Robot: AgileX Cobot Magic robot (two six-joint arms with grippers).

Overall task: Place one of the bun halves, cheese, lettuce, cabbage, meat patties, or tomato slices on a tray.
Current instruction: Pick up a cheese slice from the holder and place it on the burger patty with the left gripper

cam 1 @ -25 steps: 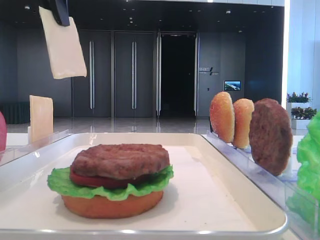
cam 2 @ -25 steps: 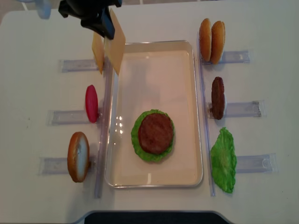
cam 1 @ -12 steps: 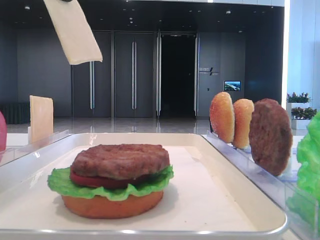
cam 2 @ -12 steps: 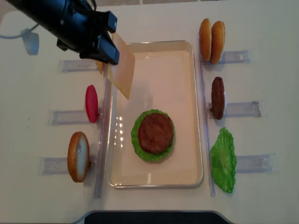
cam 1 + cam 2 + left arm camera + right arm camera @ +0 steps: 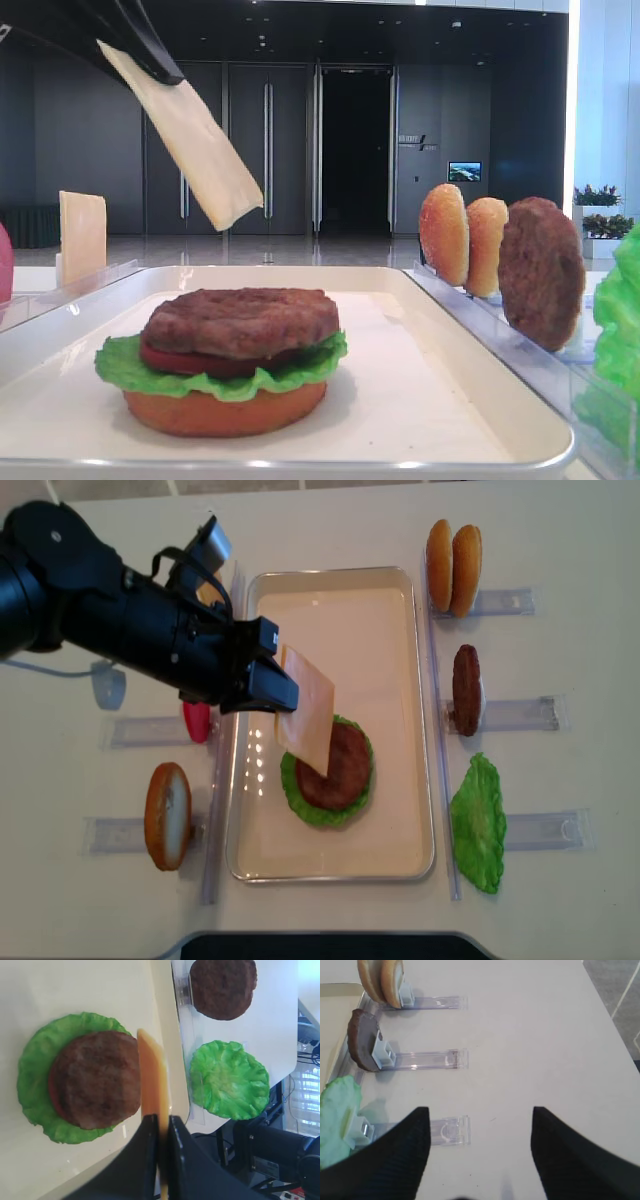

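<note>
My left gripper (image 5: 272,691) is shut on a pale yellow cheese slice (image 5: 305,716), which hangs tilted in the air over the white tray (image 5: 330,573). The cheese (image 5: 190,142) is above and just left of a stack in the tray: a bun half (image 5: 225,411), lettuce (image 5: 125,366), a tomato slice (image 5: 185,362) and a meat patty (image 5: 240,318) on top. The left wrist view shows the cheese (image 5: 154,1077) edge-on between the shut fingers (image 5: 145,1150), beside the patty (image 5: 95,1080). My right gripper (image 5: 479,1111) stands open over bare table, holding nothing.
Clear holders line both sides of the tray. On the right stand two bun halves (image 5: 452,552), a patty (image 5: 466,688) and a lettuce leaf (image 5: 478,820). On the left are a red tomato slice (image 5: 196,723), a bun half (image 5: 167,815) and another cheese slice (image 5: 82,235).
My left gripper has carried the cheese from the tray's back left corner forward and lower, to above the burger stack. The slice now tilts more.
</note>
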